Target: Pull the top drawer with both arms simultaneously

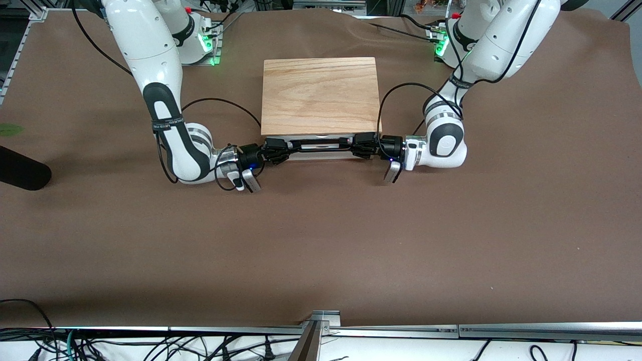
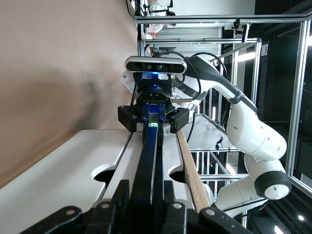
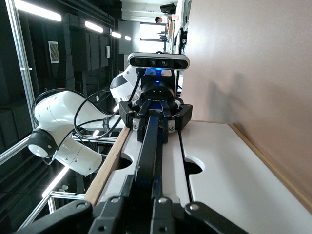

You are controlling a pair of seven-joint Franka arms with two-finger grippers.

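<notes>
Front view: high camera facing the robots' bases, looking down across the brown table (image 1: 321,240); whole workspace in frame, seen from well off.
Left wrist view: mounted on the left arm's wrist, sighting close along the black bar handle (image 2: 148,165) toward the right gripper (image 2: 153,122).
Right wrist view: mounted on the right arm's wrist, sighting close along the same handle toward the left gripper (image 3: 155,117).
Shared: handle, white drawer front (image 3: 214,161), each opposing arm.
</notes>
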